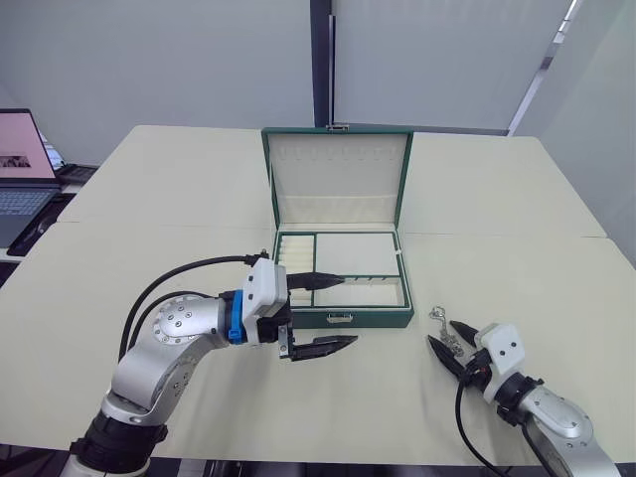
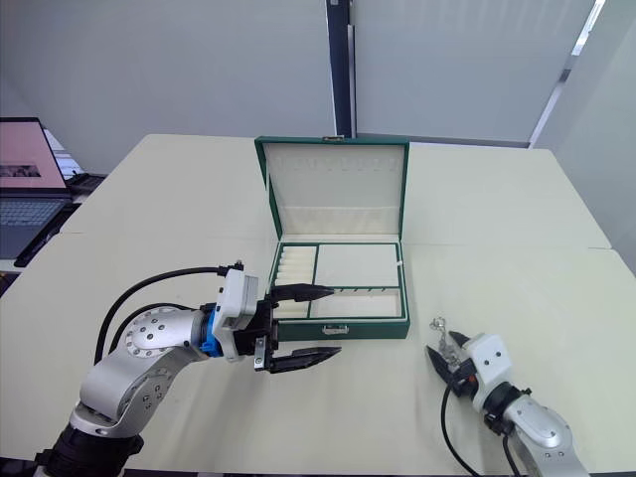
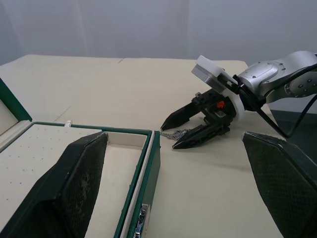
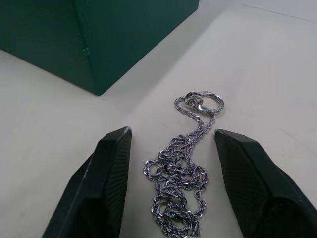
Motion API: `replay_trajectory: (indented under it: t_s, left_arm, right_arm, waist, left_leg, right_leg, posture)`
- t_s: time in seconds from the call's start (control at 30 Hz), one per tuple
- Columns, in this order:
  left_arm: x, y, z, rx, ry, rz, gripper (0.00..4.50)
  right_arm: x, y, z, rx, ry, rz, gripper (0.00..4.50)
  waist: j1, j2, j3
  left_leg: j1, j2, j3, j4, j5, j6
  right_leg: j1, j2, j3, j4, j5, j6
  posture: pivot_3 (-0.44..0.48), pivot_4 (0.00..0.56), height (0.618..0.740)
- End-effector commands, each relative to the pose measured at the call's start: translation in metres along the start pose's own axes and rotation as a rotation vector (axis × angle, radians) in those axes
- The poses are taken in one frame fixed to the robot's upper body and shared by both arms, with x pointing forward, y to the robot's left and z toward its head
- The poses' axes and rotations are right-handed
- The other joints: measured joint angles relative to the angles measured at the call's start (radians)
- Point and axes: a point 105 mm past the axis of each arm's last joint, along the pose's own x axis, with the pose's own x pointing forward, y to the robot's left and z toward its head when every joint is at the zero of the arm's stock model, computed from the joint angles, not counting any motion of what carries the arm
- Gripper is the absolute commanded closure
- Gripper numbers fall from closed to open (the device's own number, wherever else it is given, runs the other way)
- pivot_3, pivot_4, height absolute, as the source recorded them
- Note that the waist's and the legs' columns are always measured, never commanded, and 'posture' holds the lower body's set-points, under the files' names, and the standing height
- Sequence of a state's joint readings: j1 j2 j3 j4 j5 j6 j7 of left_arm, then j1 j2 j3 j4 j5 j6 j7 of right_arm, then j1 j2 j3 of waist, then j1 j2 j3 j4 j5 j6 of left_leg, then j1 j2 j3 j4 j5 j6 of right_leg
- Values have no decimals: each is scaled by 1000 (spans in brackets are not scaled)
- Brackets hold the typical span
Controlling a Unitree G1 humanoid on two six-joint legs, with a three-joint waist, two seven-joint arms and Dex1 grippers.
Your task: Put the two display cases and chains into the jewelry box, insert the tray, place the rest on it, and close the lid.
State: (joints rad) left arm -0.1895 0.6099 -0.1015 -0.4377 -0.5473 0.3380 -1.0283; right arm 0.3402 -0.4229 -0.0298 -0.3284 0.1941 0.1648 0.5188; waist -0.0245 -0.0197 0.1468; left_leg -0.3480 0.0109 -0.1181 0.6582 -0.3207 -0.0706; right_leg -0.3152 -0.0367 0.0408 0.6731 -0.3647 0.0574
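The chain (image 4: 181, 173) runs off the picture's lower edge between the right gripper's (image 4: 181, 198) spread jaws. Beside the jewelry box (image 1: 338, 248), the laptop (image 1: 25, 179) is cropped at the frame edge.

Both head views look forward and down over the surface (image 1: 149, 258). The right wrist view sits close above the chain (image 4: 183, 163). The left wrist view faces across it too.

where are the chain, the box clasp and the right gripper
chain (image 4: 181, 178), right wrist view, middle of the heap
box clasp (image 1: 340, 318), left eye view, metal plate
right gripper (image 3: 173, 133), left wrist view, between its fingertips
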Motion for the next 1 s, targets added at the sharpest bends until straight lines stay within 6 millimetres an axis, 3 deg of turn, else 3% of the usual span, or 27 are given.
replay_trajectory:
  t_s: [0.03,0.57,0.67,0.77,1.0]
  left_arm:
    - [3,-1,10,40,-25,-11,0]
    - [5,0,10,42,-34,5,0]
    - [5,-1,10,39,-34,9,0]
    - [5,0,10,39,-36,14,0]
    - [6,4,11,41,-45,22,0]
  right_arm:
    - [-11,2,-54,93,218,-17,2409]
    - [-7,0,-37,110,205,-26,4207]
    - [-5,-3,-32,118,194,-42,4344]
    - [-4,-13,-21,111,160,-67,4407]
    - [-4,-37,41,153,-73,-65,4454]
  waist:
    - [0,0,0]
    - [0,1,1]
    - [0,1,1]
    - [-1,2,2]
    - [-2,14,12]
  left_leg:
    - [0,0,0,0,0,0]
    - [0,-1,-3,0,0,0]
    - [0,-1,-3,0,0,0]
    - [0,-1,-3,-1,0,0]
    - [-2,-1,-2,0,0,0]
  right_leg:
    - [0,0,0,0,0,0]
    - [0,0,0,0,0,0]
    - [0,0,0,0,0,0]
    - [0,0,0,-1,0,0]
    - [-1,0,2,-1,0,0]
  posture:
    - [0,150,740]
    - [0,150,740]
    - [0,150,740]
    - [0,150,740]
    - [0,150,740]
